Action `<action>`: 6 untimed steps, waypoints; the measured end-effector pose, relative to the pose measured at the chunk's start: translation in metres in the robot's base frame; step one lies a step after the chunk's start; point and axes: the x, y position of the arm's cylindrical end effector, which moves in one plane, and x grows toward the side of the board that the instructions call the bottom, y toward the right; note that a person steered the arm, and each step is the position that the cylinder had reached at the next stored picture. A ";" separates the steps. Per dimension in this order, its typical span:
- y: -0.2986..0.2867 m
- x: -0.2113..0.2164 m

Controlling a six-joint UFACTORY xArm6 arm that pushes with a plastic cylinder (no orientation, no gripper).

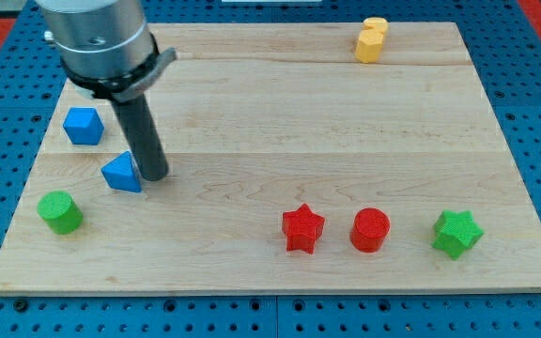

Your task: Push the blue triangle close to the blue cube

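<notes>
The blue triangle [122, 174] lies on the wooden board at the view's left. The blue cube [83, 125] sits a short way up and to the left of it, with a small gap between them. My tip [154, 176] rests on the board right against the triangle's right side. The dark rod rises from it to the grey arm housing at the view's top left.
A green cylinder [60, 211] sits below and left of the triangle, near the board's left edge [28, 188]. A red star [301, 228], a red cylinder [370, 229] and a green star [456, 233] line the bottom right. A yellow block [371, 40] stands at the top.
</notes>
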 end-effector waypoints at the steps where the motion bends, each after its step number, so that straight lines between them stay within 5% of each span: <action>1: 0.011 0.022; 2: -0.024 0.019; 4: -0.089 -0.060; 6: 0.016 -0.061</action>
